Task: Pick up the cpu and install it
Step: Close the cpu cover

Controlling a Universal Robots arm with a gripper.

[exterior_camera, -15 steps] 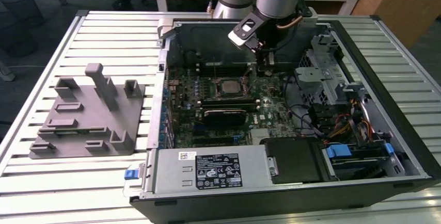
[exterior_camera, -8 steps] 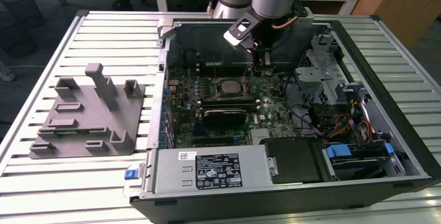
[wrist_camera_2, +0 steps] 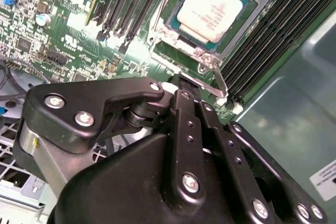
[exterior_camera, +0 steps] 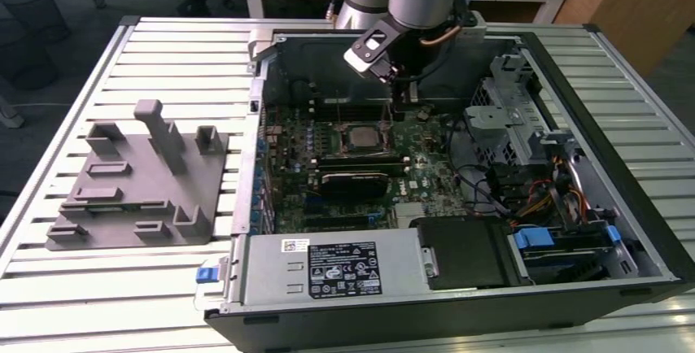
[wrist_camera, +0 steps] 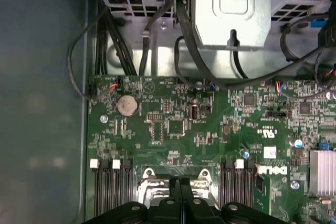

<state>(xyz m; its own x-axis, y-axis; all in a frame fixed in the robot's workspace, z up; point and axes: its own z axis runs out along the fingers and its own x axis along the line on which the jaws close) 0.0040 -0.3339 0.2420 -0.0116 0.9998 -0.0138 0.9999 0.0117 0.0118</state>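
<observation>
While the cpu (wrist_camera_2: 210,6) lies seated in its socket (wrist_camera_2: 203,56), the tool (wrist_camera_2: 181,83) hangs near it, fingers pressed together, gripping nothing.

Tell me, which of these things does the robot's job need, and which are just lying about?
Job: cpu, sitting in the socket; end effector, close by it.
Lying about: grey fixture, power supply, coin battery, cables.

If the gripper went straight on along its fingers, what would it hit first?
Probably the socket frame on the motherboard. In the first wrist view the gripper points at the frame's edge, not squarely at the cpu lying in the socket. Depth is unclear.
</observation>
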